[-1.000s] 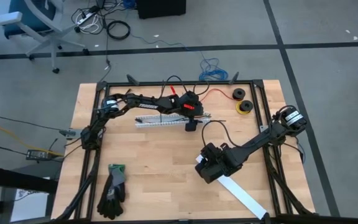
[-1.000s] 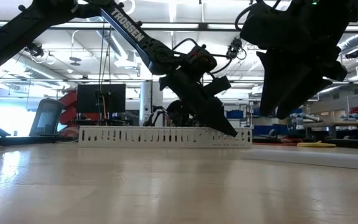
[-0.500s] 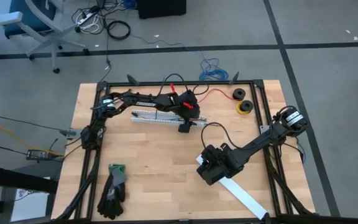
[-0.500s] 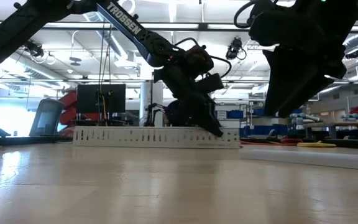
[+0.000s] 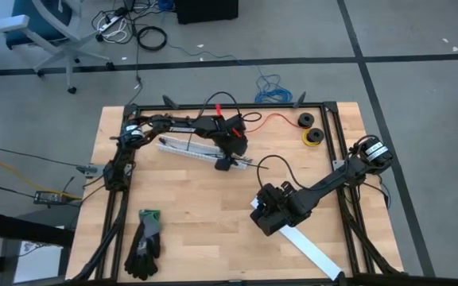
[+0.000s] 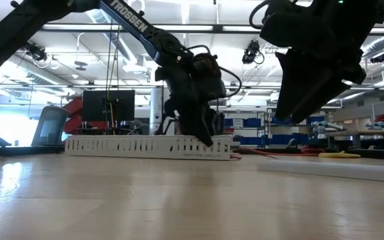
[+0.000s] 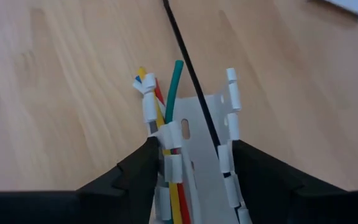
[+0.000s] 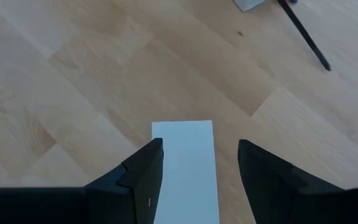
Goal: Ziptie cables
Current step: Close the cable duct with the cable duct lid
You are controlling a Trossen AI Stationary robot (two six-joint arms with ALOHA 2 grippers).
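Between left gripper (image 7: 194, 165) fingers: slotted channel (image 7: 201, 149) holding the cables (image 7: 166, 118)

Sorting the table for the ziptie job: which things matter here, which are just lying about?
Job:
thin coloured cables
white slotted plastic channel
left gripper

Lying about:
black and green glove
flat white strip
yellow tape roll
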